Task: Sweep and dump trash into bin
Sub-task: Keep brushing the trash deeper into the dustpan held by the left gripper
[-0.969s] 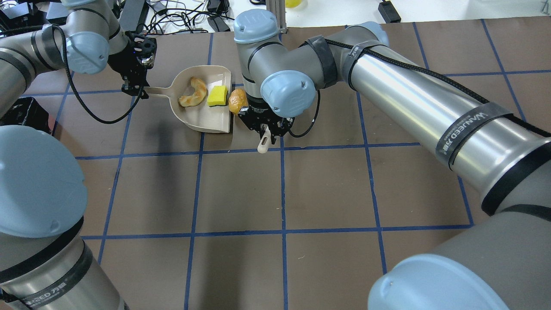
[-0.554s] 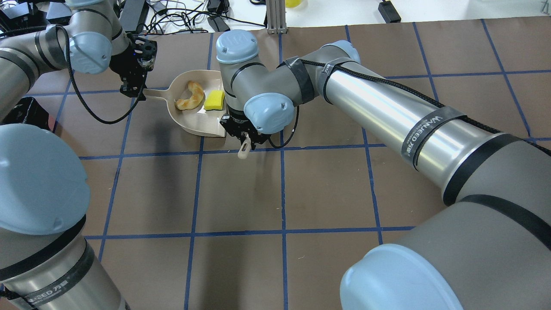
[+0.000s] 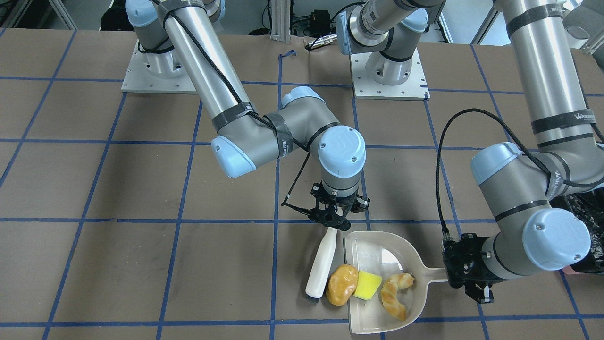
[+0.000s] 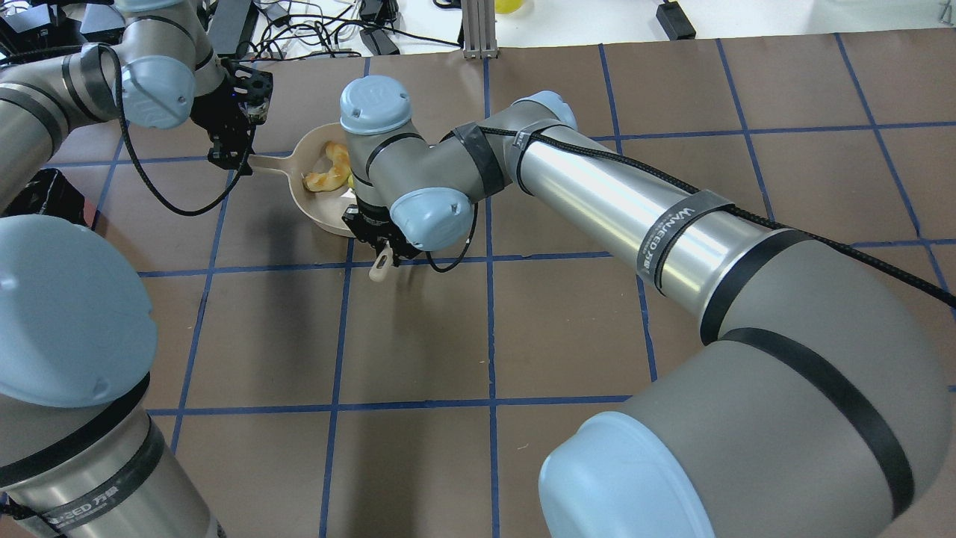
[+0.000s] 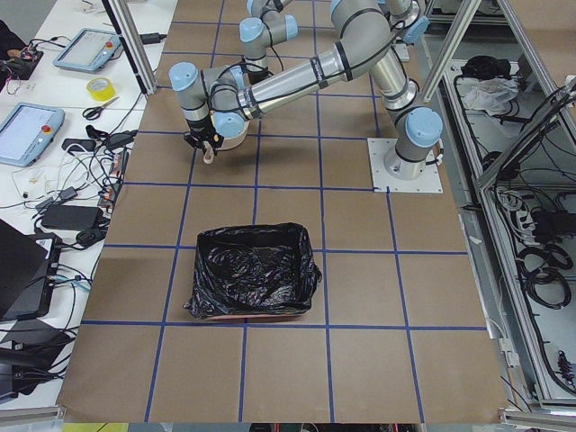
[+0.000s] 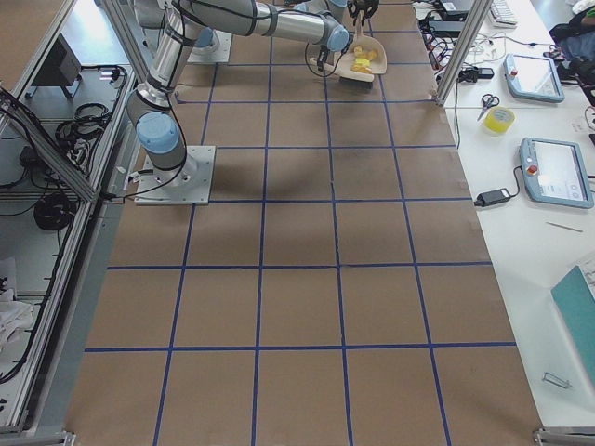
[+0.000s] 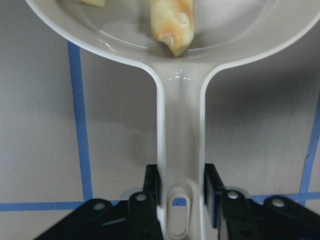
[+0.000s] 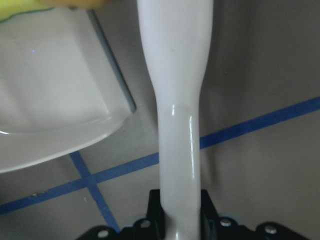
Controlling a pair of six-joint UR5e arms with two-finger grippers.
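Sweeping is being finished. The white brush [image 3: 321, 267] is being clamped at its handle by the right gripper [image 3: 332, 223]. The dustpan [image 3: 377, 245] is being pinched at its handle by the left gripper [image 3: 448, 275]. The potato lump [image 3: 342, 284] is sitting at the pan's open lip, just beside the brush head and touching the yellow-green piece [image 3: 367, 285]. The rind wedge [image 3: 394, 295] is lying deeper in. The brush's long axis is running along the lip, so a push across it toward the pan handle is probably needed. Bare pan floor is being left open behind the pieces. The bin [image 5: 252, 283] is standing well apart, on the robot's left.
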